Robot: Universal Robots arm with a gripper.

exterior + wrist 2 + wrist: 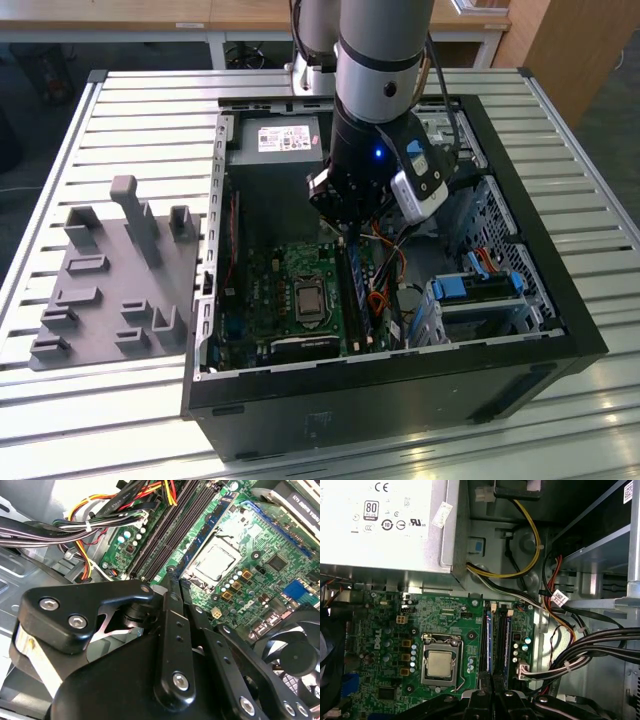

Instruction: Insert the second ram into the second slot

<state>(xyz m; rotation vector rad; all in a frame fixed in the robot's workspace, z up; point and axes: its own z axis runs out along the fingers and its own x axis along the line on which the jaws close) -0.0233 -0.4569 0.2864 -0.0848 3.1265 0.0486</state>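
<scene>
Apparently the second ram (490, 641) is still above its slot (492, 610) beside the other ram (508, 640), while the tool (172, 576), clenched, is holding it by its end.

Green motherboard (445, 611), apparently blue ram (508, 635), black case (400, 400).

Stuff blocked or cut off

In the first wrist view the gripper (494, 681) covers one end of both ram sticks (489, 645); in the second wrist view the fan (296, 655) runs off the edge, partly behind the gripper.
</scene>
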